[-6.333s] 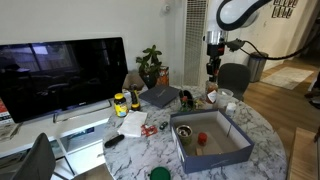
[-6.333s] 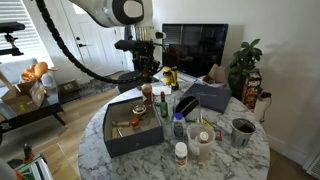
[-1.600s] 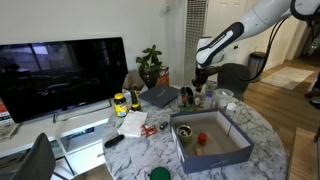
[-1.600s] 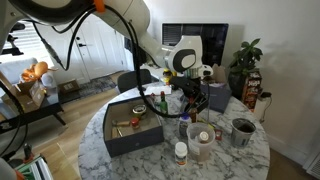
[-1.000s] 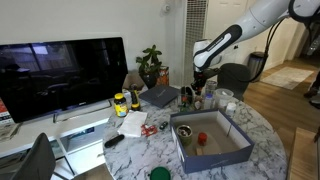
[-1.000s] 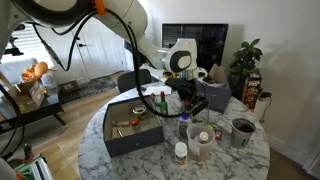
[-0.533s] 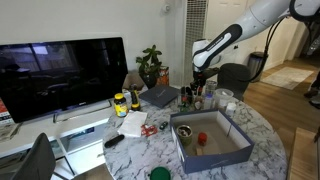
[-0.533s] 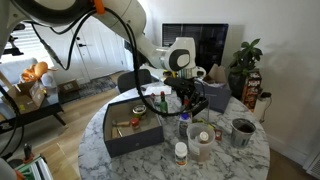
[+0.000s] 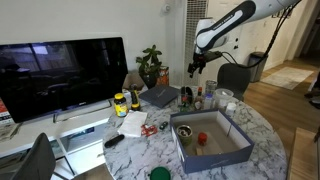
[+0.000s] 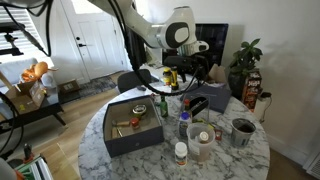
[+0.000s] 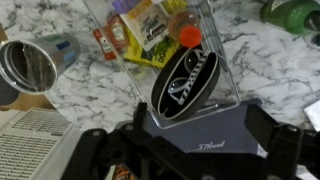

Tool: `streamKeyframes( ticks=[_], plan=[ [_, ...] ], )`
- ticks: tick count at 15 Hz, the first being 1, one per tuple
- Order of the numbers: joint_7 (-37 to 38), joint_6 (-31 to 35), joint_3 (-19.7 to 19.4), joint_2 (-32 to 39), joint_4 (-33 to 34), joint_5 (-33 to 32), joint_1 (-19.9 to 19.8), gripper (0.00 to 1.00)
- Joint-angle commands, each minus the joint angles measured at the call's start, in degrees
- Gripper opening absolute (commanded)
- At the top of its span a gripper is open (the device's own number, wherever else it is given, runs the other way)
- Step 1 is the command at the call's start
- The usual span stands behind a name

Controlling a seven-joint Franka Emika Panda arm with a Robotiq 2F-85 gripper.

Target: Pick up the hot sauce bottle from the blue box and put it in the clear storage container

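Hanging well above the marble table [image 9: 140,150], the gripper [image 9: 192,70] points downward. In the wrist view its two dark fingers [image 11: 98,150] sit far apart at the lower corners, spread wide, with nothing seen clamped between them. Below the camera stands the clear storage container [image 11: 218,45], holding yellow packets [image 11: 150,35] and something with an orange-red top [image 11: 187,37]. An open black glasses case [image 11: 185,82] with glasses inside overlaps its near wall, and a metal cup [image 11: 30,65] stands near it. In an exterior view the blue box [image 10: 130,140] lies on the table beside a cluster of bottles. A slim, red-topped bottle, apparently the hot sauce bottle [image 10: 163,106], stands upright in the clear container.
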Motion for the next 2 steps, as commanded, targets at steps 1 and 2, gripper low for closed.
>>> streamKeyframes(
  ticks=[1, 2],
  plan=[
    [-12.3, 5.1, 3.7, -11.4, -10.3, 5.8, -3.5, 1.0],
    [-6.0, 2.0, 1.3, -4.8, -2.6, 2.6, -1.0, 0.99]
  ],
)
